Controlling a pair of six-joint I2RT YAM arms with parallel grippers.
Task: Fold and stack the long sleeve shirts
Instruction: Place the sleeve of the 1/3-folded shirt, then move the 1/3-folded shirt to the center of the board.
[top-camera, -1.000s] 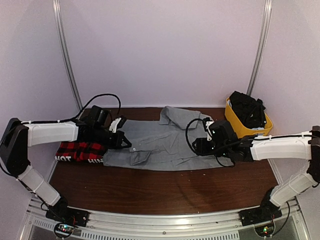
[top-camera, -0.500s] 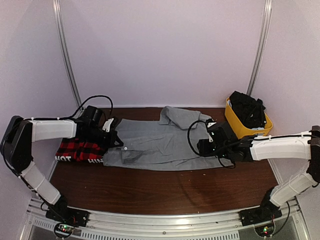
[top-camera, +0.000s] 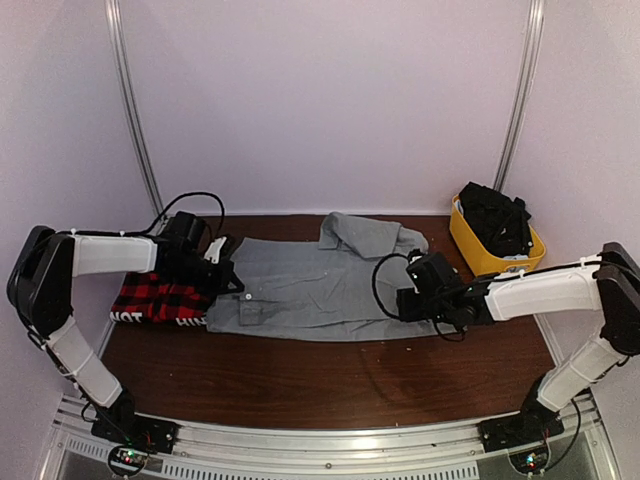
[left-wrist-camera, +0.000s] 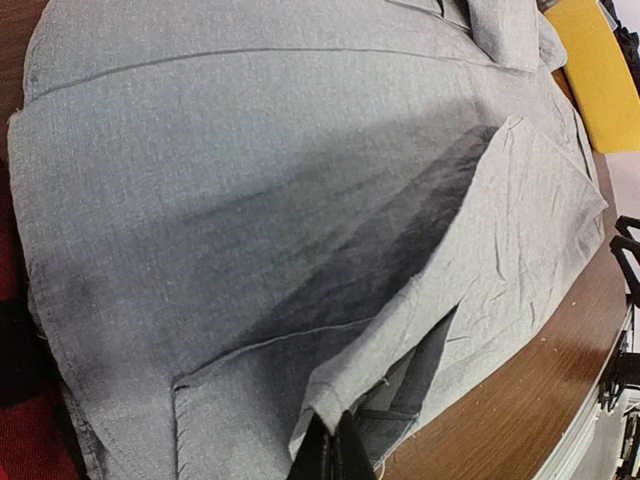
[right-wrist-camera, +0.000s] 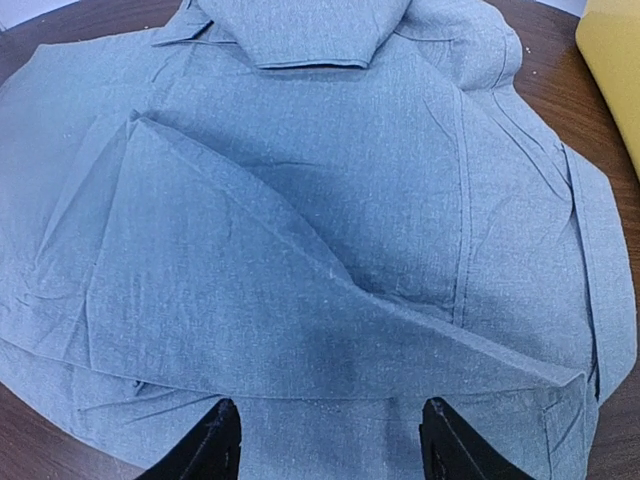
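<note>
The left gripper (left-wrist-camera: 328, 452) is pressed together on the grey shirt (left-wrist-camera: 250, 180). It pinches the near edge, so a flap of cloth rises from the table toward the fingertips. The right gripper (right-wrist-camera: 328, 420) stands spread, low over the shirt's other end, with nothing held between its fingers (right-wrist-camera: 215, 445). The cloth lies beneath them, with a loose flap folded across it.

The grey shirt is spread across the middle of the table (top-camera: 330, 385), with a folded part bunched at its far side. Its left end meets the plaid shirt (top-camera: 155, 300), which lies at the table's left edge with white lettering along its near hem. A yellow bin (top-camera: 478, 250) holding dark clothes (top-camera: 495, 220) stands at the back right, near the grey shirt.
</note>
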